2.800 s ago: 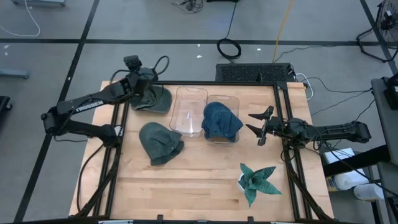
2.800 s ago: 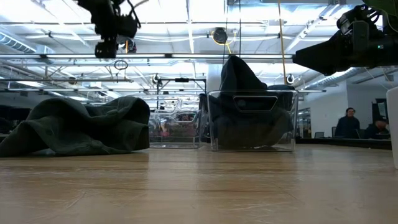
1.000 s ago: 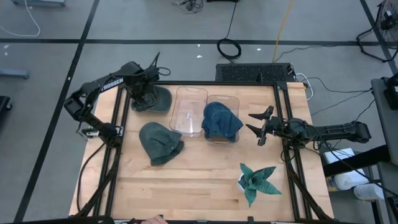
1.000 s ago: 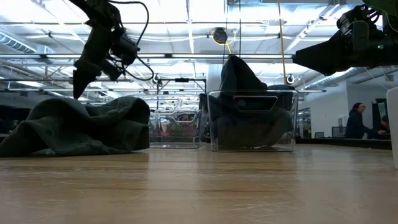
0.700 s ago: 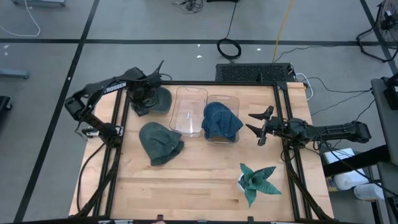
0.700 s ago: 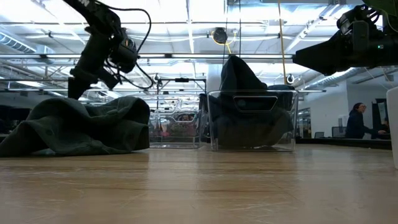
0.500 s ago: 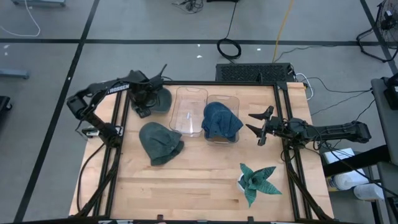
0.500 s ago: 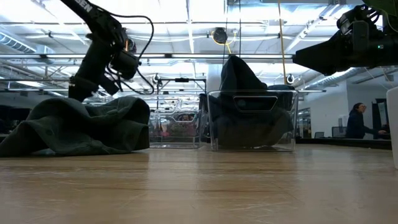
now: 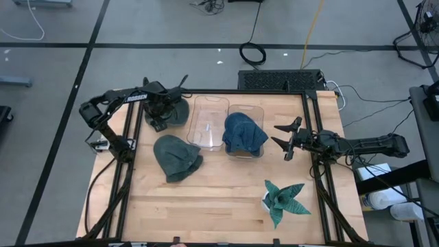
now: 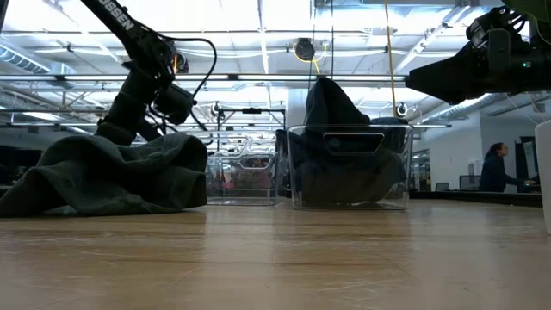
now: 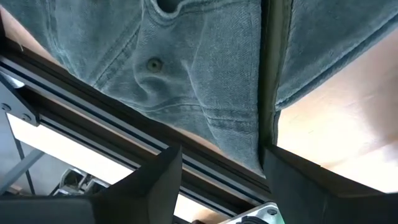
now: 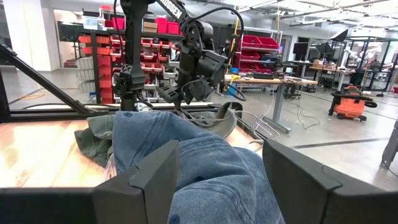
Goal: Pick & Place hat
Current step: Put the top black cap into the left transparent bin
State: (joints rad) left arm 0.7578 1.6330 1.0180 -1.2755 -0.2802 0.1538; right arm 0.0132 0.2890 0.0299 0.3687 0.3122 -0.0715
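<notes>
Left gripper (image 9: 159, 118) over hat (image 9: 175, 110), table corner.

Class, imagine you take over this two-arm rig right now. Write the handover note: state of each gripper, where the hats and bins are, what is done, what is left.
Left gripper: open, down at the far-left green hat, nothing gripped yet.
Right gripper: open, empty, waiting at the table's right side.
Blue hat: already in the right clear bin.
Left clear bin: no hat in it.
Second green hat: loose on the table, nearer the front.
Left to do: grip the far hat and bin it, then the second one.
</notes>
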